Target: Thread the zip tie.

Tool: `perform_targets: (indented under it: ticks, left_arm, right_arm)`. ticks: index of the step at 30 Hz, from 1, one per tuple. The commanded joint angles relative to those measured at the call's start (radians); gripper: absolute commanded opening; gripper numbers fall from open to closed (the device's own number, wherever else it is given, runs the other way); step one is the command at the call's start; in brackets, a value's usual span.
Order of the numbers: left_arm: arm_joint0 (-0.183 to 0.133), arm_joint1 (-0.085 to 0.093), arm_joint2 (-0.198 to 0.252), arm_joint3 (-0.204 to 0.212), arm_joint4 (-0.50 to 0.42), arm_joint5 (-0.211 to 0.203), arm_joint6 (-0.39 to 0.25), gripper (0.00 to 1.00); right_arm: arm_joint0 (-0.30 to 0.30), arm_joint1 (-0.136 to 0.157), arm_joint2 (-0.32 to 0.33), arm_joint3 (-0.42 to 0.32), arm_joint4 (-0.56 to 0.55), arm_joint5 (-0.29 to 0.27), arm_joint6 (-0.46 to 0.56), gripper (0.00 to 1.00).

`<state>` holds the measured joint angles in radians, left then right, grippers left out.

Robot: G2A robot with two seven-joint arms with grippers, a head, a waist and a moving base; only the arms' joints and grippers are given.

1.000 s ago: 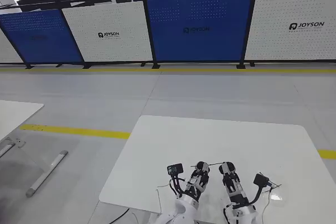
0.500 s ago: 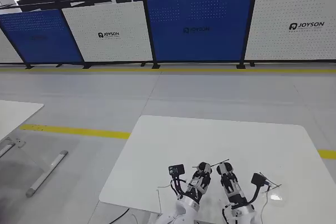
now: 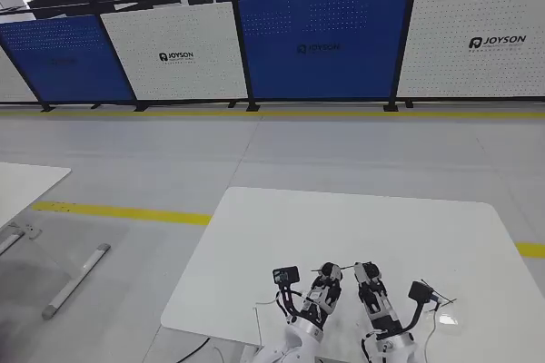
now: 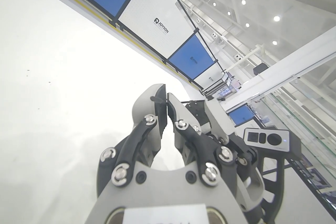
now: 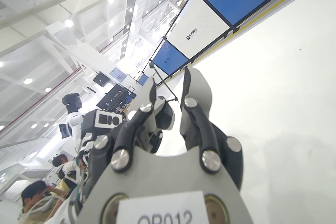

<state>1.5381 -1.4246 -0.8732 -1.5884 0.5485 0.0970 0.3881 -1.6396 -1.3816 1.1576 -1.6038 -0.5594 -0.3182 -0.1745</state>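
Arms lie side by side near the front edge of the white bench point(image 3: 345, 218), forearms stretched out over it and wrists turned in toward one another, so the two tips sit just beside each other.

The left end effector point(image 4: 166, 94) has its fingers pressed almost together and pinches the black zip tie point(image 4: 157, 99) at their very tips. A short dark stub of the tie sticks out past one finger pad. On the other side a thin length runs off toward the other arm.

The right end effector point(image 5: 169, 76) has its fingers spread with a clear gap between them. In the right wrist view the tie appears as a thin dark strap crossing that gap at a slant, with a small dark knob at its lower end, close to the inner face of one finger. Whether the strap touches either pad cannot be told. The left end effector sits just behind the gap, near that knob.

From the top view, the tie is only a hair-thin line between the two tips, raised off the bench rather than lying on it.

Count: one zip tie, two end effectors, one bench.
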Motion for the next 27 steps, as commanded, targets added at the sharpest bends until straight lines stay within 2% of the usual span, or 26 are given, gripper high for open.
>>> perform_targets:
  ticks: [1,3,9,11,12,27]
  left_arm:
    - [0.0,0.0,-0.001,0.0,-0.001,0.001,-0.002,0.0]
    - [0.0,-0.001,0.0,0.002,-0.001,0.0,-0.003,0.0]
    - [0.0,-0.002,0.002,0.006,0.008,-0.002,-0.001,0.0]
    - [0.002,-0.003,0.004,0.006,0.013,-0.004,0.001,0.0]
    - [0.003,-0.003,0.004,0.006,0.014,-0.004,0.002,0.0]
    - [0.015,-0.004,0.01,-0.013,0.02,-0.02,-0.014,0.0]
  right_arm:
    - [-0.001,0.0,0.0,-0.001,-0.001,0.003,-0.004,0.35]
    - [-0.001,0.0,0.0,-0.002,-0.001,0.005,-0.006,0.34]
    - [0.0,0.0,0.003,-0.003,0.001,0.009,-0.011,0.2]
    - [-0.001,0.0,0.004,-0.005,0.0,0.009,-0.012,0.12]
    - [-0.001,0.0,0.004,-0.006,-0.001,0.009,-0.013,0.01]
    - [0.0,-0.001,-0.012,-0.005,-0.031,0.021,-0.026,0.0]
